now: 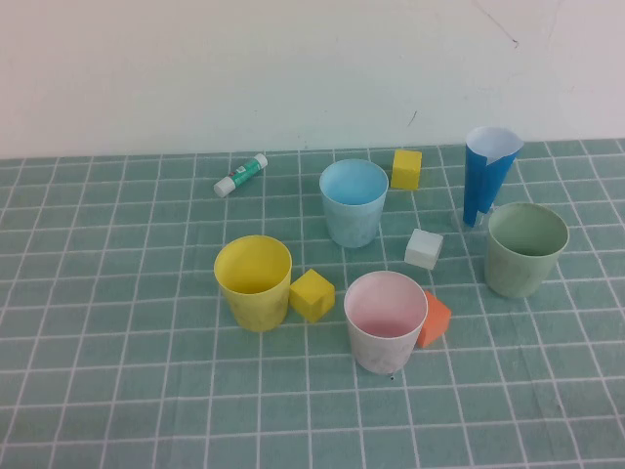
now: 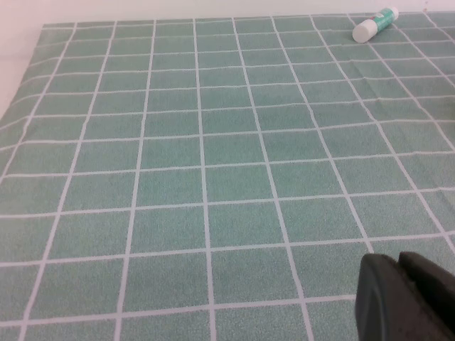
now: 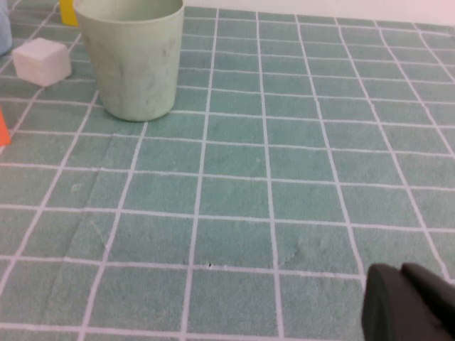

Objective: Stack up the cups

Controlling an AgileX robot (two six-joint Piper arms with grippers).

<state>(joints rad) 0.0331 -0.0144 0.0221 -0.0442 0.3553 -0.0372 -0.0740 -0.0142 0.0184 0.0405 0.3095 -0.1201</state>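
Several cups stand upright and apart on the green checked cloth: a yellow cup [image 1: 253, 281] at the left, a light blue cup [image 1: 353, 201] behind the middle, a whitish cup with a pink inside [image 1: 386, 320] at the front, and a pale sage green cup [image 1: 525, 248] [image 3: 132, 57] at the right. Neither arm appears in the high view. My left gripper [image 2: 399, 264] hovers shut over bare cloth, holding nothing. My right gripper [image 3: 404, 275] is shut and empty too, well short of the green cup.
A tall blue paper cone [image 1: 487, 173] stands behind the green cup. Yellow cubes [image 1: 312, 294] [image 1: 406, 168], a white cube [image 1: 423, 248] [image 3: 41, 60] and an orange cube [image 1: 435, 319] lie between the cups. A glue stick [image 1: 240, 175] [image 2: 375, 23] lies at the back left.
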